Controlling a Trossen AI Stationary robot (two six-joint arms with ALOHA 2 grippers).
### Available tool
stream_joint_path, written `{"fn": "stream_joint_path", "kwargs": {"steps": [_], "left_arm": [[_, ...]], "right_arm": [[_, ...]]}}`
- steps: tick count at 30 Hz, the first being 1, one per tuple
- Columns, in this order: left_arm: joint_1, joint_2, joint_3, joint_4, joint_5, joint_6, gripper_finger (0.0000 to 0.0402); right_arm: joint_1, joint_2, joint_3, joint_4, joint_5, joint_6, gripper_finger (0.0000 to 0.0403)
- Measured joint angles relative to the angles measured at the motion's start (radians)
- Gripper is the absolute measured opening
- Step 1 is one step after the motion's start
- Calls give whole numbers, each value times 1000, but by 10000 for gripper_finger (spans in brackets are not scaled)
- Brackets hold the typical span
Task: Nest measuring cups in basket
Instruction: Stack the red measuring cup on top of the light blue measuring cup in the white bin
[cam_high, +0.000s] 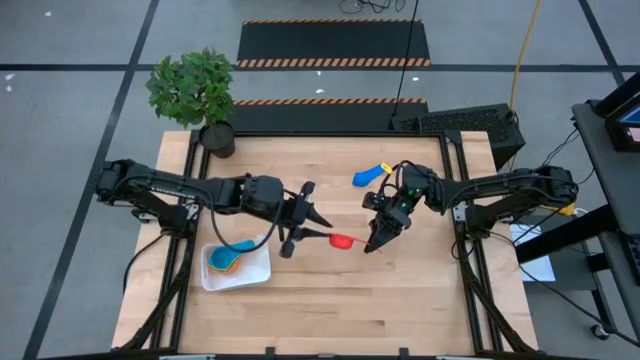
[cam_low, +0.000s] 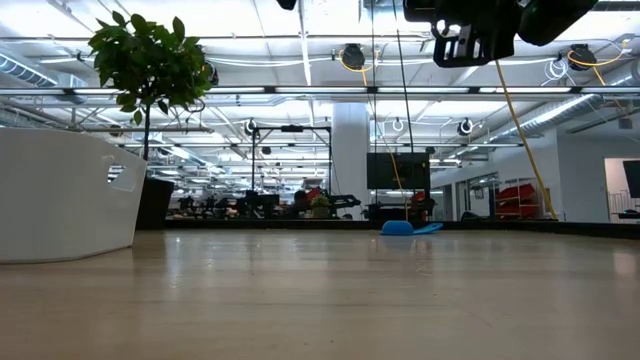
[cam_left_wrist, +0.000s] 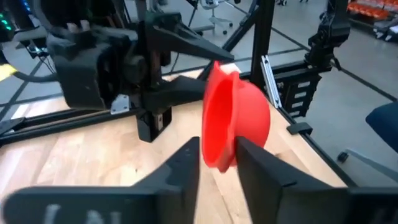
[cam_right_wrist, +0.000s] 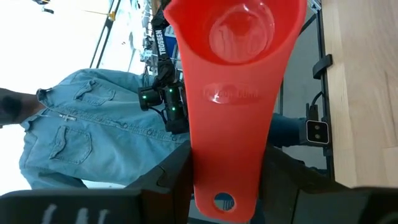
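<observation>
I see the red cup (cam_high: 342, 241) held off the table near its centre, between both arms. The right gripper (cam_high: 376, 243), reaching in from 3 o'clock, has its fingers (cam_right_wrist: 174, 177) pinched on the cup's flat handle, with the bowl pointing away from the wrist. The left gripper (cam_high: 318, 230), reaching in from 9 o'clock, has its fingers (cam_left_wrist: 186, 165) set on either side of the bowl's rim; I cannot tell whether they press it or stand just clear.

The basket (cam_high: 257, 270) sits at about 8 o'clock from the cup, below the left arm, holding a light blue cup (cam_high: 240, 246) and an orange cup (cam_high: 224, 265). A dark blue cup (cam_high: 367, 177) lies at 1 o'clock.

A plant pot (cam_high: 217, 139) stands at the table's 11 o'clock corner.
</observation>
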Motion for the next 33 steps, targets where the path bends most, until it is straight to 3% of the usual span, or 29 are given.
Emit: {"fn": "stream_joint_path", "kwargs": {"steps": [3,6,17,21,33], "left_arm": [[-7,0,-1,-21,-6,12,137],[-13,1,-1,-34,-25,16,143],[-14,1,-2,-37,-35,1,59],[-18,1,-2,-34,-36,-4,49],[-39,1,-2,-29,-80,-4,127]], "right_arm": [[0,0,1,1,0,-1,125],[0,0,2,3,1,-2,125],[-1,-1,2,3,1,-6,124],[0,-1,2,2,0,-9,124],[0,-1,2,1,-2,-23,123]]}}
